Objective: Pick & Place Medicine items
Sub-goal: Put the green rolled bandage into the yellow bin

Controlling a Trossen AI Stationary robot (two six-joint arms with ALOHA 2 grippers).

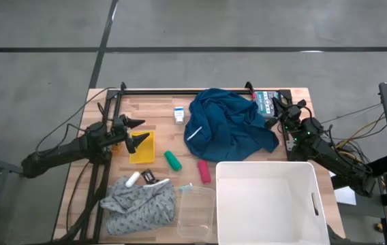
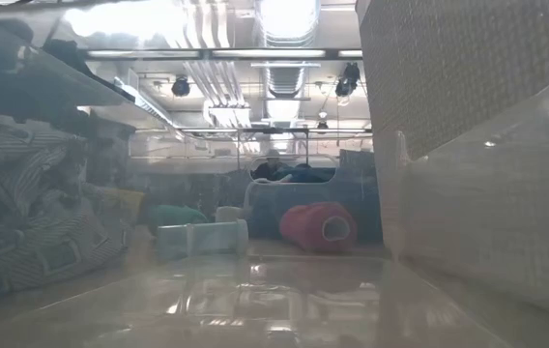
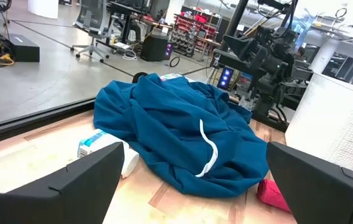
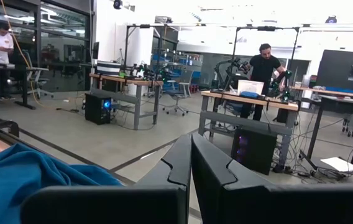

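Observation:
The small white bottle with blue print (image 1: 179, 114) lies on the wooden table just left of the blue cloth (image 1: 231, 126); the left wrist view shows the bottle (image 3: 99, 146) against the cloth's edge (image 3: 176, 137). An orange-amber bottle is partly in view by my left gripper. My left gripper (image 1: 137, 131) is open at the table's left side, pointing toward the white bottle, with its wide gap (image 3: 195, 149) holding nothing. My right gripper (image 1: 275, 112) hovers shut (image 4: 191, 180) at the far right corner, beside the blue cloth (image 4: 27, 174).
A white bin (image 1: 268, 201) fills the near right. A yellow item (image 1: 142, 146) lies by my left gripper. A green piece (image 1: 172, 160), a pink-red piece (image 1: 204, 170), a white tube (image 1: 132, 179), a grey cloth (image 1: 139, 204) and a clear container (image 1: 197, 204) lie nearer. People are in the room beyond.

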